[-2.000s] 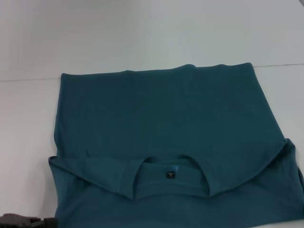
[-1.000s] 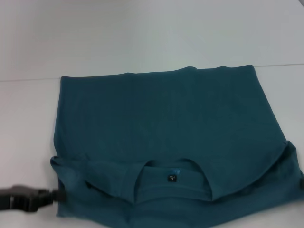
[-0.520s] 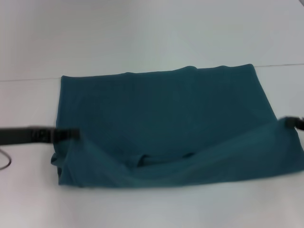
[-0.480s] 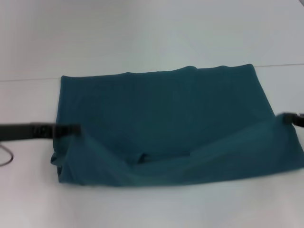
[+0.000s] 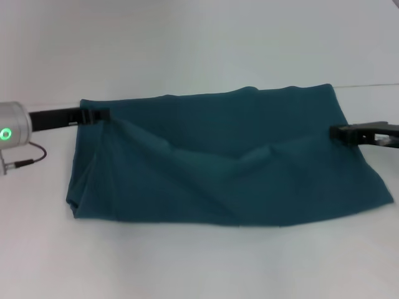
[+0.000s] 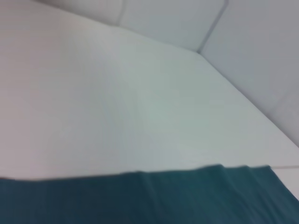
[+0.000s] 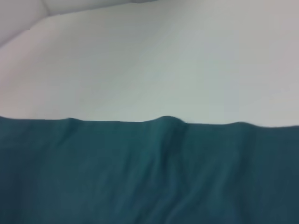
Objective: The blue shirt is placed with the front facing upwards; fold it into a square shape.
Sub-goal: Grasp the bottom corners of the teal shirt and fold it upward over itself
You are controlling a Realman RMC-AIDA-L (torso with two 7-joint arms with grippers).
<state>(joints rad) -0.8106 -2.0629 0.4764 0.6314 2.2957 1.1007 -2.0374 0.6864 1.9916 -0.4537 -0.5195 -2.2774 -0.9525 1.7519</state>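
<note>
White tabletop (image 5: 199, 37) fills the whole scene, plain and bare around the work. Across its middle lies the blue shirt (image 5: 230, 180), already a wide band, with one layer raised and draped between the two arms. At the cloth's left end sits the left gripper (image 5: 93, 114), clamped on the lifted corner, the fabric fanning down and away from it toward the near edge. At the opposite end the right gripper (image 5: 340, 131) meets the cloth's right edge and seems to pinch it, though its fingers are hard to make out. Between the two, the raised layer sags with a slack crease. Judging by this, the fold is being carried toward the far hem; doing it well calls for both ends travelling level and slightly taut, then lowering the edge squarely onto the far hem before letting go.
</note>
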